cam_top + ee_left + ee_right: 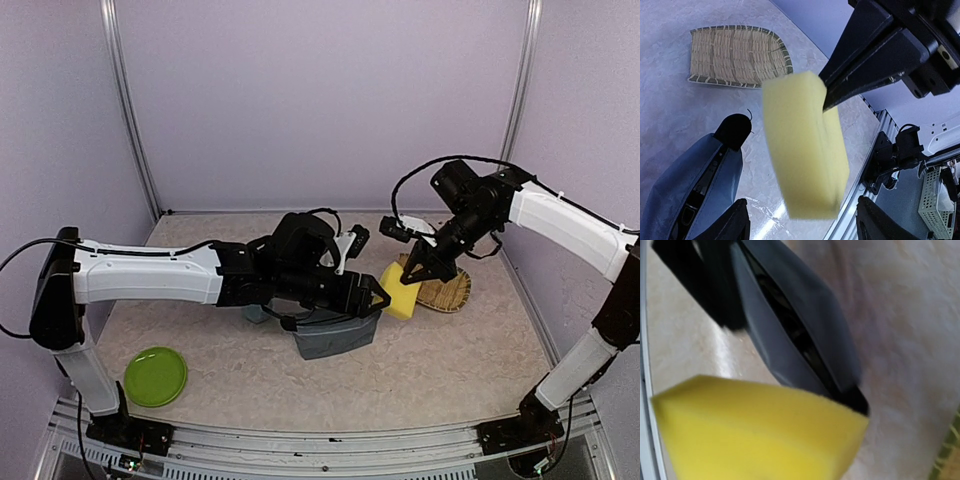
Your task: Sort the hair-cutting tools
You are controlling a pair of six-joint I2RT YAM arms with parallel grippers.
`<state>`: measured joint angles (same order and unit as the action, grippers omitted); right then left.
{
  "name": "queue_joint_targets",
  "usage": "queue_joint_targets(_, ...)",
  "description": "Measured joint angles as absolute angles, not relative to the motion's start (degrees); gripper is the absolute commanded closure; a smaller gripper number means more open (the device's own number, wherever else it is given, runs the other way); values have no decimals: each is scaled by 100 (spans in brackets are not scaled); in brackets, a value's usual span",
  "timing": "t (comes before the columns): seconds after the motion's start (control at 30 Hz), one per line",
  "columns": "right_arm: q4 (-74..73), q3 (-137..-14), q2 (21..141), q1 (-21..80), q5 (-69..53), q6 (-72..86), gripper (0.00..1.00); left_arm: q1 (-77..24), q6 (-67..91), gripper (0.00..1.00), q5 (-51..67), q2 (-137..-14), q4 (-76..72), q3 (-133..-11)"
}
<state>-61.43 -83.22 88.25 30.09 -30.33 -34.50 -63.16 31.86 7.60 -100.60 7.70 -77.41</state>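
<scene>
My right gripper (415, 272) is shut on the top corner of the yellow sponge (400, 291), which hangs above the table. In the left wrist view its black fingers (865, 70) pinch that sponge (805, 150). My left gripper (378, 297) is open, its fingertips (735, 222) on either side of the sponge's lower end and apart from it. The grey pouch (335, 335) lies under my left wrist. Dark shapes (695, 195) show in its opening and a black end (732, 131) sticks out. I cannot tell which hair-cutting tools they are.
A woven bamboo tray (447, 291) lies just right of the sponge, under the right arm. A green plate (155, 376) sits at the front left. The aluminium front rail (855, 220) runs slantwise to the right of the sponge in the left wrist view.
</scene>
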Motion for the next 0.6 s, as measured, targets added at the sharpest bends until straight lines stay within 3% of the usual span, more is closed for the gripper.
queue_joint_targets(0.23,-6167,-8560,9056,3527,-2995,-3330,100,-6289,3441,33,926,-10261,552,-7765)
queue_joint_targets(0.53,-6195,-8729,9065,3640,-3083,-3264,100,-6112,3732,59,1396,-10294,-119,-7575)
queue_joint_targets(0.6,-6195,-8729,9065,3642,-3087,-3247,100,-6069,3804,71,1527,-10294,-250,-7487)
